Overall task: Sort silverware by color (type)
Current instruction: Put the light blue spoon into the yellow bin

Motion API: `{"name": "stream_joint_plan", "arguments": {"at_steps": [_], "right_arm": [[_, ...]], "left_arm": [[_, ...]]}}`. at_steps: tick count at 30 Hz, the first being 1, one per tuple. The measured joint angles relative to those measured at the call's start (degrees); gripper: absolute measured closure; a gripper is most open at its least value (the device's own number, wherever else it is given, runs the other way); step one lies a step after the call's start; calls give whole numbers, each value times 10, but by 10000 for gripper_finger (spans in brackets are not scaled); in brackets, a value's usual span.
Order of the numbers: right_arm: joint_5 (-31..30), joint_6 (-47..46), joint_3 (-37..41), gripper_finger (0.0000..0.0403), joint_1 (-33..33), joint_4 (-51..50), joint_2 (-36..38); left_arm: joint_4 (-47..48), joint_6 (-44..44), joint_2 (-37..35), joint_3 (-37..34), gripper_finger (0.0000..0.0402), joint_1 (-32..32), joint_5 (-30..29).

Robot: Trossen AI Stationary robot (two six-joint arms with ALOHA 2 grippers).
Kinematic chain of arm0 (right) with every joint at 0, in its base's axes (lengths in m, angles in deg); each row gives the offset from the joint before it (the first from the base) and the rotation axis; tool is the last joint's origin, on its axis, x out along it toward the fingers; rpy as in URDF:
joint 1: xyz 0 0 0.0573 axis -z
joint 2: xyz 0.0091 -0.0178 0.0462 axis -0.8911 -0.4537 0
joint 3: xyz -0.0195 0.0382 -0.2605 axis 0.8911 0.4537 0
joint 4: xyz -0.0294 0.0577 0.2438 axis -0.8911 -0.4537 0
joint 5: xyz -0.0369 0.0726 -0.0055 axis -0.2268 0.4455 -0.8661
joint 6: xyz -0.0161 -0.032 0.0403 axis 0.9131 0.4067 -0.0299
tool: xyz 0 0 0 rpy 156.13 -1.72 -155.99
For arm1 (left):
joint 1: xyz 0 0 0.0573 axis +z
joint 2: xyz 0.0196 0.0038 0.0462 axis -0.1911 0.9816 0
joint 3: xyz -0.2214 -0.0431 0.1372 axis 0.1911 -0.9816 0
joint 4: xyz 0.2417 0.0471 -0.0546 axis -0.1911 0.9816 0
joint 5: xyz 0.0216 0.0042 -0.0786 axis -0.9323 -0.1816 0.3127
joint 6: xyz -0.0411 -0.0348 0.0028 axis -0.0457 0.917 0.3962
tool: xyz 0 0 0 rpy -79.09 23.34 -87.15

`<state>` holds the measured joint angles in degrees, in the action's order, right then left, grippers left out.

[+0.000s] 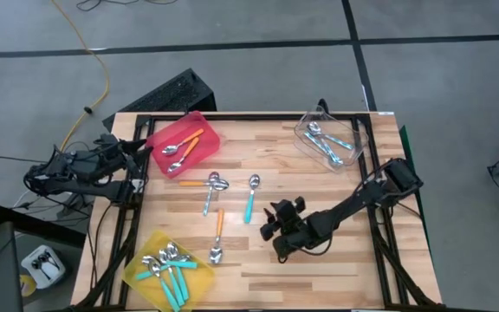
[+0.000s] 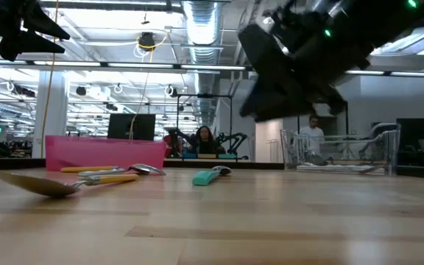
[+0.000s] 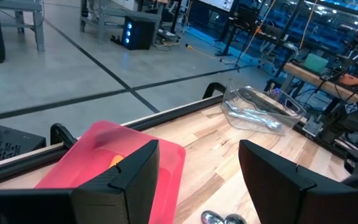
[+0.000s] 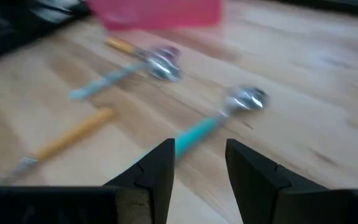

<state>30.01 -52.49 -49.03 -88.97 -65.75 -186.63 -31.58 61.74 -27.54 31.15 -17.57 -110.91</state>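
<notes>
Spoons lie partly sorted on the table point(image 1: 336, 260) in the high view: orange-handled ones in the red bin point(image 1: 183, 141) at upper left, teal ones in the yellow bin point(image 1: 168, 270) at lower left, light-blue ones in the clear bin point(image 1: 333, 140) at upper right. Four remain loose near the frame's centre: a teal spoon point(image 1: 251, 196), an orange spoon point(image 1: 218, 234) below and to its left, and a light-blue spoon point(image 1: 210, 194) whose bowl overlaps that of a second orange spoon point(image 1: 201, 182). The right gripper point(image 1: 277, 218), fingers spread, hangs just right of the teal spoon, whose handle end sits just ahead of its fingers in the right wrist view, bowl farther off. The left gripper point(image 3: 197, 180), also spread wide, waits at the table's left edge beside the red bin. From here, the slim handle lies flat on the wood, so fingers closing too high could slip over it, while a descent too deep could jam the tips against the table; a grip near the handle's end may let the heavier metal bowl swing down. The two overlapping spoons look likely to drag each other when one is lifted.
</notes>
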Motion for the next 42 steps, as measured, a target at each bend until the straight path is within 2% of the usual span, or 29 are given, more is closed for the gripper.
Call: {"name": "stream_joint_plan", "arguments": {"at_steps": [3, 8, 12, 16, 26, 35, 42], "right_arm": [[32, 117, 0, 235, 7, 93, 1], [133, 276, 0, 235, 17, 235, 1], [204, 359, 0, 235, 25, 322, 1], [225, 413, 0, 235, 26, 376, 1], [242, 437, 0, 235, 26, 395, 1], [370, 471, 0, 235, 28, 459, 1], [401, 486, 0, 235, 29, 470, 0]], "left_arm": [[0, 0, 0, 0, 196, 0, -2], [0, 2, 0, 0, 196, 0, -4], [0, 2, 0, 0, 196, 0, -6], [1, 2, 0, 0, 196, 0, -6], [1, 2, 0, 0, 196, 0, -13], [1, 2, 0, 0, 196, 0, -13], [1, 2, 0, 0, 196, 0, -14]]}}
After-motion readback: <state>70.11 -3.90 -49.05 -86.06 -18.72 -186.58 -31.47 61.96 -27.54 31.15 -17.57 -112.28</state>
